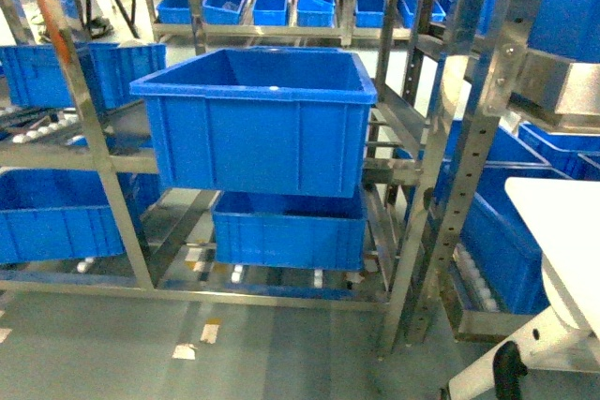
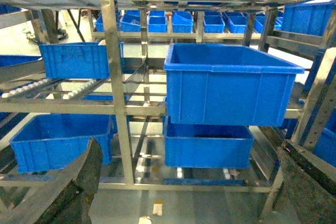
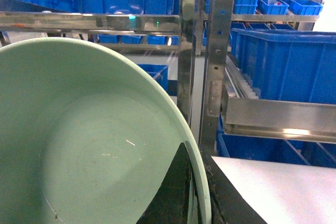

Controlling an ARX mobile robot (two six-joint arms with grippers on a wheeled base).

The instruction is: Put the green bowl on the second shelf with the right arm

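The green bowl [image 3: 89, 140] fills the left of the right wrist view, its pale inside facing the camera. My right gripper [image 3: 196, 156] is shut on its rim, one black finger [image 3: 176, 192] inside the bowl and one outside. Just beyond it stands the steel rack; a shelf [image 3: 278, 116] with white rollers carries a blue crate [image 3: 283, 61]. In the head view the second shelf [image 1: 122, 161] holds a large blue crate [image 1: 258, 119]; neither gripper shows there. My left gripper [image 2: 190, 150] is open and empty, facing the rack from a distance.
A white tabletop [image 3: 273, 187] lies under and right of the bowl, also at the head view's right edge [image 1: 562, 231]. Perforated steel uprights [image 3: 218, 51] stand close ahead. A lower blue crate [image 1: 286, 231] sits on the bottom tier. Several small blue bins [image 1: 272, 7] line the racks behind.
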